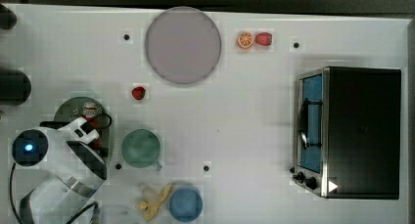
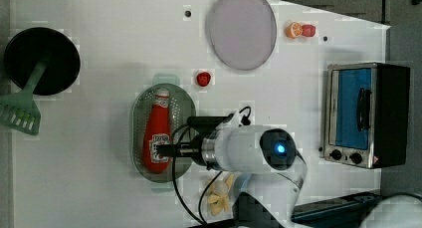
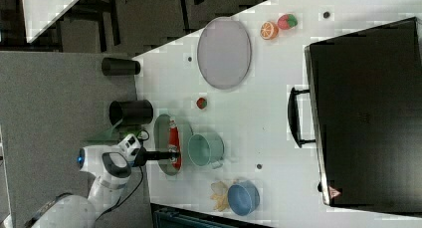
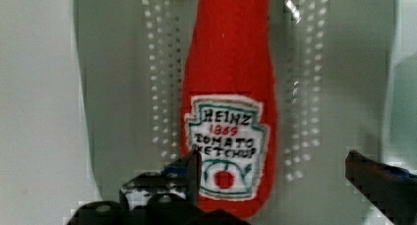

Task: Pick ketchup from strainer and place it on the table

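Note:
The ketchup (image 2: 156,133), a red bottle with a white cap and a white label, lies lengthwise in the pale green strainer (image 2: 185,108) on the white table (image 1: 244,111). In the wrist view the ketchup (image 4: 228,77) runs down the strainer's perforated bottom (image 4: 123,97). My gripper (image 4: 273,161) is open just above the label end. One fingertip (image 4: 193,166) overlaps the bottle's edge and the other (image 4: 364,168) stands well off to the side. From the right view, my gripper (image 3: 171,156) reaches across the strainer (image 3: 161,131) onto the ketchup (image 3: 173,133). In the top view my arm covers most of the strainer (image 1: 71,109).
A green mug (image 1: 141,148) stands beside the strainer, with a blue bowl (image 1: 186,203) and a banana (image 1: 152,202) near it. A strawberry (image 1: 138,93) lies by the lilac plate (image 1: 182,44). A toaster oven (image 1: 352,131) fills the top view's right.

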`<action>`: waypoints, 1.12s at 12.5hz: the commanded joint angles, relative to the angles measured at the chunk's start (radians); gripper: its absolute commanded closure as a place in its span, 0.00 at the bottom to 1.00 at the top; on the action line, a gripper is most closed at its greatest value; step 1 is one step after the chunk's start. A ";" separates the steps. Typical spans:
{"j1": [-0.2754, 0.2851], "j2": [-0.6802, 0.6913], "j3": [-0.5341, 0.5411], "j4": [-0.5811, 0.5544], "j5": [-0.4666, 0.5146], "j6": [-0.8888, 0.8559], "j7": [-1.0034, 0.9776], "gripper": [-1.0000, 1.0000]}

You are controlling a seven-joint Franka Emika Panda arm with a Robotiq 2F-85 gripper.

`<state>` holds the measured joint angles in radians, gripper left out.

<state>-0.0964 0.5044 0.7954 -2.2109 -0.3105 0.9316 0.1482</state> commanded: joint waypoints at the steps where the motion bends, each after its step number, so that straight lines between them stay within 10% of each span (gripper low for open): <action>1: 0.027 0.059 0.002 0.024 -0.089 0.048 0.142 0.00; 4: 0.041 0.121 -0.028 0.035 -0.174 0.072 0.179 0.04; 7: 0.044 0.136 -0.032 0.040 -0.187 0.086 0.179 0.40; 14: -0.028 -0.045 0.100 0.063 -0.061 -0.075 0.179 0.41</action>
<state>-0.1052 0.5269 0.8550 -2.1797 -0.3506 0.8701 0.2805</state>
